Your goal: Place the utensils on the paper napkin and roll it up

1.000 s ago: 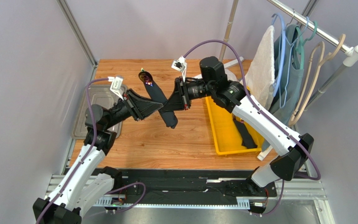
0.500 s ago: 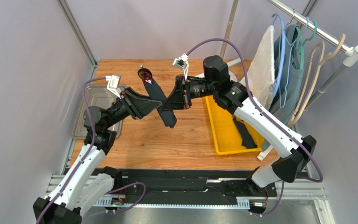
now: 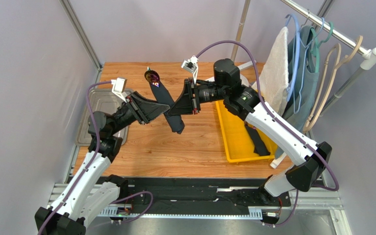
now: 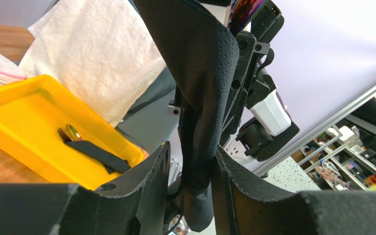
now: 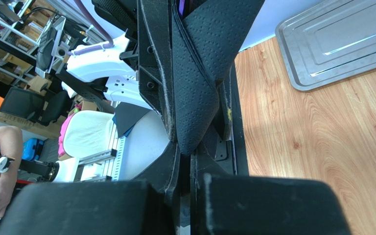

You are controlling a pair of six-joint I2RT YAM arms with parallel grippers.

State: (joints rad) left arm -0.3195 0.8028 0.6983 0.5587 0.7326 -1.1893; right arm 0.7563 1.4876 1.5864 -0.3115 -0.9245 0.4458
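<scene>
In midair, rolled, dimpled black napkin point(image 3: 176, 123)

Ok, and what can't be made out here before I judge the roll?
Utensils: top view, the paper napkin wraps all but one purple head and a small teal tip; count unknown.
Left gripper: left wrist view, roll fills the gap; pressing or loose, unclear.
Yellow tray: top view, right arm covers its far part.

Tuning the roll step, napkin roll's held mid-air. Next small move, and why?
Probably close the left gripper on the napkin roll: the right gripper is shut on it, but the left only straddles it, grip unclear, and a utensil head pokes out the far end.
</scene>
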